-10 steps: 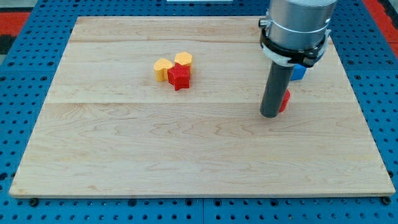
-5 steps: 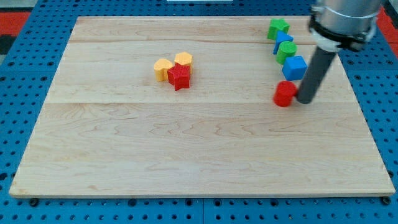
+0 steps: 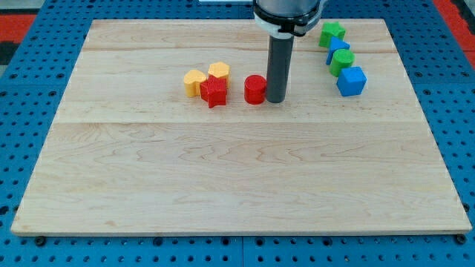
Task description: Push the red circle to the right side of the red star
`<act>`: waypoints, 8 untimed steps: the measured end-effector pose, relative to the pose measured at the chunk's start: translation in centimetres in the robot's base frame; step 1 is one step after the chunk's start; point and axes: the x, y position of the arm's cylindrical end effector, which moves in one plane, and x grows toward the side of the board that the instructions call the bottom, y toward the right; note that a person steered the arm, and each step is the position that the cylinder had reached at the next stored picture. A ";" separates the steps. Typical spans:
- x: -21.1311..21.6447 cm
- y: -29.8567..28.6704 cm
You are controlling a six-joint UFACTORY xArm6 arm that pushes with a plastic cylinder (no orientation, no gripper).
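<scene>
The rod, gripping nothing, rests my tip [image 3: 275, 100] against the right flank of the red circle [image 3: 254, 89], seemingly a light, rigid, free-sliding puck best pushed centrally toward the red star [image 3: 214, 92].

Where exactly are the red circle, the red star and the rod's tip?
red circle [image 3: 254, 89], camera view, its top face.
red star [image 3: 214, 91], camera view, middle of its top.
my tip [image 3: 275, 99], camera view, the rod's very bottom end.
</scene>
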 end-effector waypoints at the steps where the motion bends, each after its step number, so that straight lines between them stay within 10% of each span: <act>1: -0.5 0.1; 6: -0.6 -3.2; 8: 1.0 8.5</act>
